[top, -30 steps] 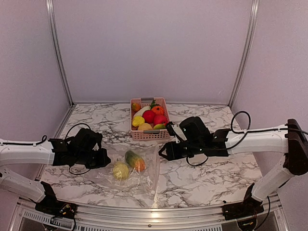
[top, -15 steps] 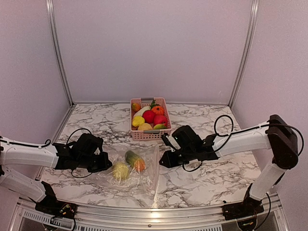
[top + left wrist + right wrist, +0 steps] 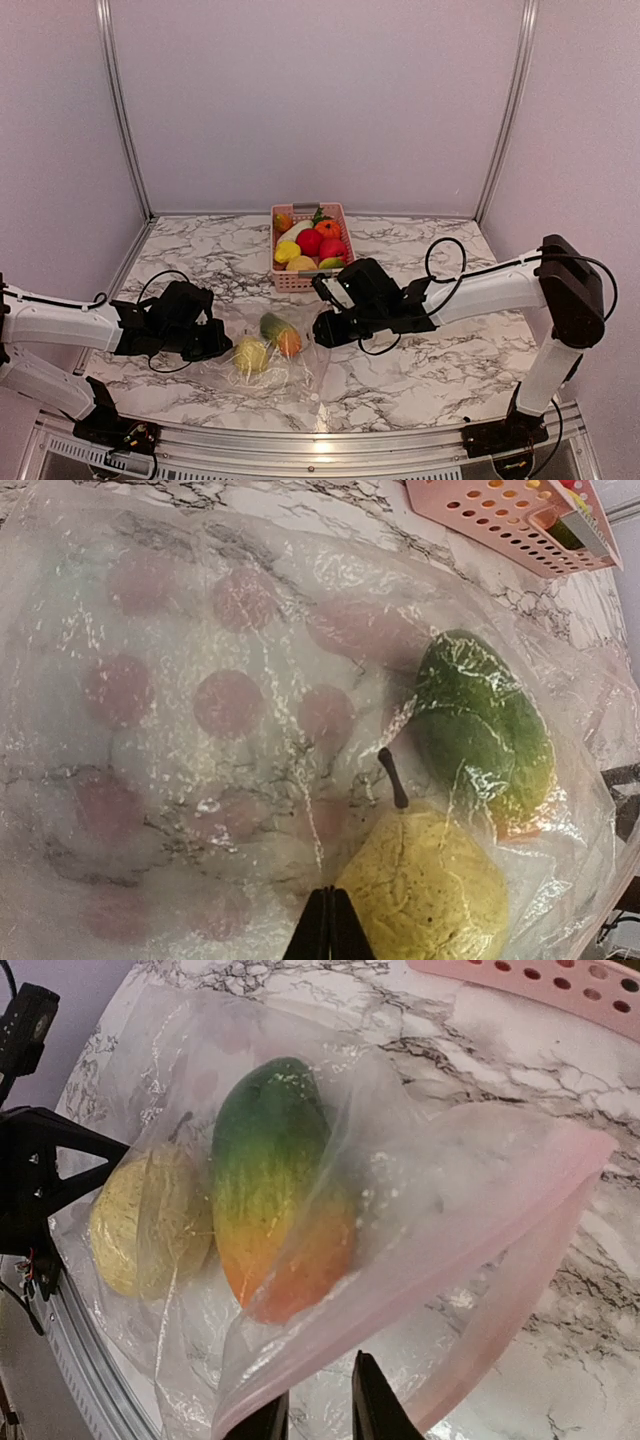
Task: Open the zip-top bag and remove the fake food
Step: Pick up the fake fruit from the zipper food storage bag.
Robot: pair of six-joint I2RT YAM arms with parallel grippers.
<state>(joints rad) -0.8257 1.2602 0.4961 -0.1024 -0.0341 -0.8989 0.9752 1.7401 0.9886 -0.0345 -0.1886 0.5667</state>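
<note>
The left gripper pinches the zip-top bag on the marble table

The left gripper is fully closed on the bag's plastic beside the yellow pear. The right gripper, narrowly parted, is at the pink zip edge near the green-orange mango. Behind, more fake food fills the pink basket.

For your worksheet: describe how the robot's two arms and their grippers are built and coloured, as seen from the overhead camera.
Both arms have white tubular links joined by black joint housings. The left gripper and right gripper are chunky black blocks ending in slim black fingers. Loose black cables loop beside each wrist. A small green light shows on the right gripper's body. Each arm stands on a black base at the table's near edge.
</note>
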